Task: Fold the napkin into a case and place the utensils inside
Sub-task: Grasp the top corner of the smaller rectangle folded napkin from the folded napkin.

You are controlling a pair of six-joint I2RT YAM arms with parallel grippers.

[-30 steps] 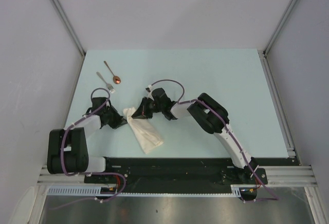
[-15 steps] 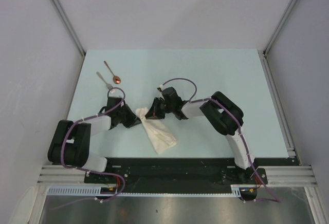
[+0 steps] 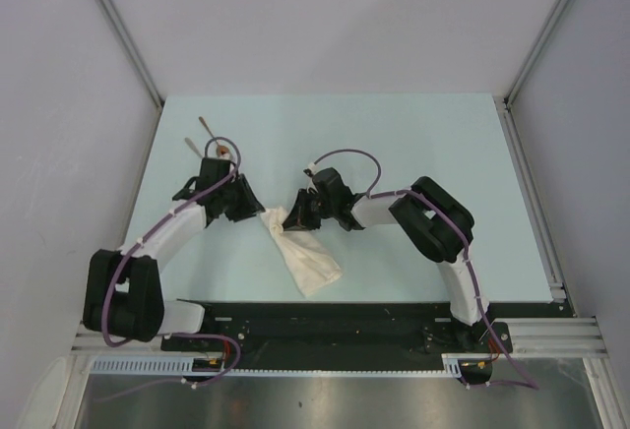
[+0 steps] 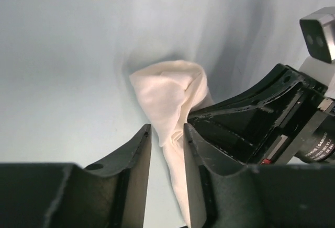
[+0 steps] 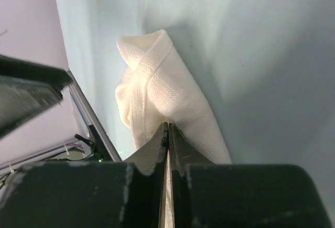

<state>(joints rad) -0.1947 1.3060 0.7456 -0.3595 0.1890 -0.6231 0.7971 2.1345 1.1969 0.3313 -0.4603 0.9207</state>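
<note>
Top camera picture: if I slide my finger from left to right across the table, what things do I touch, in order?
fork → spoon → left tool → napkin. The right tool overlaps the napkin, so it is left out.

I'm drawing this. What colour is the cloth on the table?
Cream-white, plain; the napkin shows best in the right wrist view.

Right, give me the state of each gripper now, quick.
Left gripper: open, jaws apart, gripping nothing; the napkin shows in the gap between them.
Right gripper: closed, pinching the napkin at its fold.
</note>
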